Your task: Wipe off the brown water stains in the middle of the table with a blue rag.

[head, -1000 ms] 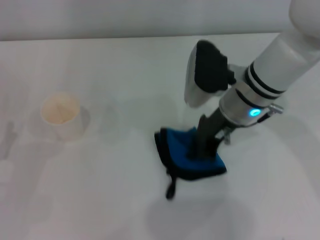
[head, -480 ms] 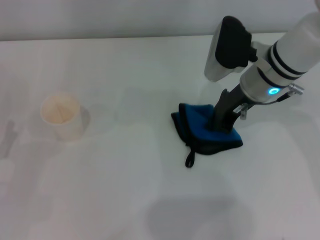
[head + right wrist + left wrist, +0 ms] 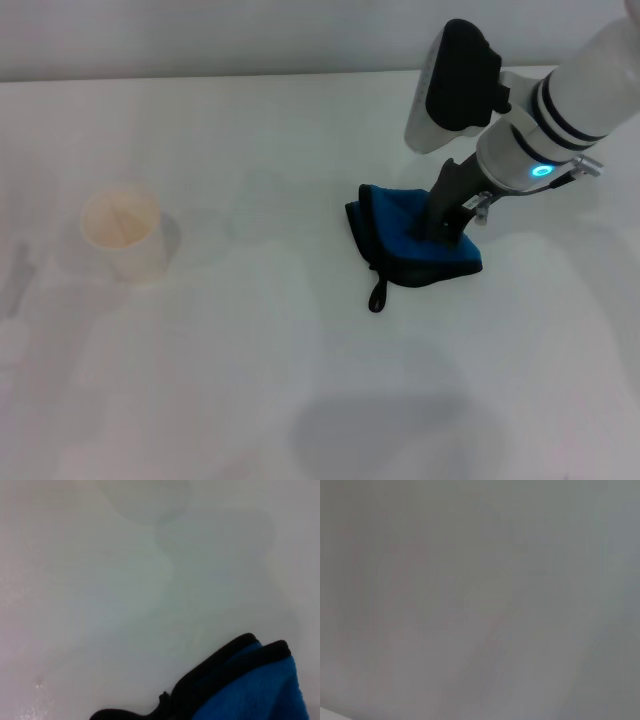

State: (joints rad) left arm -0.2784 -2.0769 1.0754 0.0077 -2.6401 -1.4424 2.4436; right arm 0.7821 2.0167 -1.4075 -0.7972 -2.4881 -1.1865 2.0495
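Since a second ago the right gripper (image 3: pixel 440 228) has dragged the rag (image 3: pixel 408 248) from the middle of the table (image 3: pixel 250 380) toward the right and slightly farther away; over the last half second it has barely shifted. The gripper presses down into the rag, its dark fingers (image 3: pixel 447 205) buried in the folds, so whether they pinch the cloth or only push on it cannot be told. The rag lies bunched up, right of centre, its black loop (image 3: pixel 377 297) trailing toward the near side. The right wrist view shows the rag's black-edged corner (image 3: pixel 250 685) on bare white table (image 3: pixel 100 580). No brown stain can be made out. A cup (image 3: pixel 122 232) stands well apart at the left, unmoved. The left gripper shows nowhere; its wrist view gives only a plain grey blur.
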